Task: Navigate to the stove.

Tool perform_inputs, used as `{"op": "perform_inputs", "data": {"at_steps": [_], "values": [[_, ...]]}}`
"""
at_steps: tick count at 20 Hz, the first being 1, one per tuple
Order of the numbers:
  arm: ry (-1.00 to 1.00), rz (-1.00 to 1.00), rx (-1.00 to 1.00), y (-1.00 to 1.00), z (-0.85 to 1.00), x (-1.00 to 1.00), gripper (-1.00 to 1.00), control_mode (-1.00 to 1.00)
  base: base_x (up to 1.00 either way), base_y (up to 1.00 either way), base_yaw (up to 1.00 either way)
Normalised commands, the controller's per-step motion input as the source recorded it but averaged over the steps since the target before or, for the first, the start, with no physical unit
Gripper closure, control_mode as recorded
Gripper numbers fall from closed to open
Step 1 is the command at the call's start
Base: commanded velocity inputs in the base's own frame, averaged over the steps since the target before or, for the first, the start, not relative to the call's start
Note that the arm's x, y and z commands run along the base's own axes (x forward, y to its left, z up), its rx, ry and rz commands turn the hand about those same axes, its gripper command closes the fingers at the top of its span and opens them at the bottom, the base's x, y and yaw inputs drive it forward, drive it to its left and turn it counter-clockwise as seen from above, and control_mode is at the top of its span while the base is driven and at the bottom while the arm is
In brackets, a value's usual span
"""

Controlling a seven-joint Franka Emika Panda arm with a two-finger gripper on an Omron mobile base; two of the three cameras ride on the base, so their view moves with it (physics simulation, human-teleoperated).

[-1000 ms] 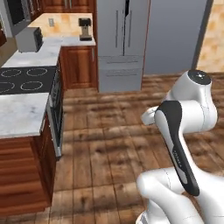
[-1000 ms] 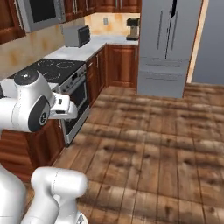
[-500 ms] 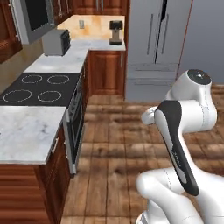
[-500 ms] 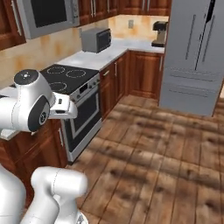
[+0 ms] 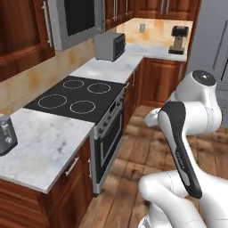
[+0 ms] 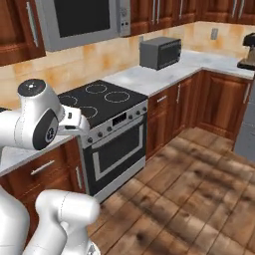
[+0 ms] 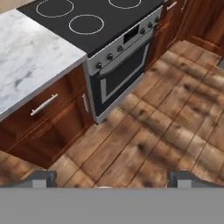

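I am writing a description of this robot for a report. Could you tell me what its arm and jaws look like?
The arm is glossy white with rounded, bulbous links and dark grey joint caps. One link carries a long black band with faint small lettering. In the hand view, the gripper shows two small dark grey finger tips, blocky in shape. No cables are visible.

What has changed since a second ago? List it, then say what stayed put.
The base has driven toward the stove, so the whole scene has shifted: the stove looms larger and nearer in both base views, and the refrigerator has slid mostly out of frame. Nothing was grasped or released. The arm keeps its folded pose, the hand holds nothing, and the toaster oven and coffee maker sit where they were.
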Motion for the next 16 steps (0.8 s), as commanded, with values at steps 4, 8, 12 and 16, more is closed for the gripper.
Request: {"op": "perform_inputs", "data": {"at_steps": [4, 8, 12, 16], "values": [[0.00, 0.00, 0.00, 0.00, 0.00, 0.00, -1.00, 1.00, 1.00, -0.43, 0.55], [0.00, 0.00, 0.00, 0.00, 0.00, 0.00, -1.00, 1.00, 1.00, -0.47, 0.58], [0.00, 0.00, 0.00, 0.00, 0.00, 0.00, -1.00, 1.00, 1.00, -0.45, 0.63], [0.00, 0.00, 0.00, 0.00, 0.00, 0.00, -1.00, 1.00, 0.99, -0.59, 0.67]]}}
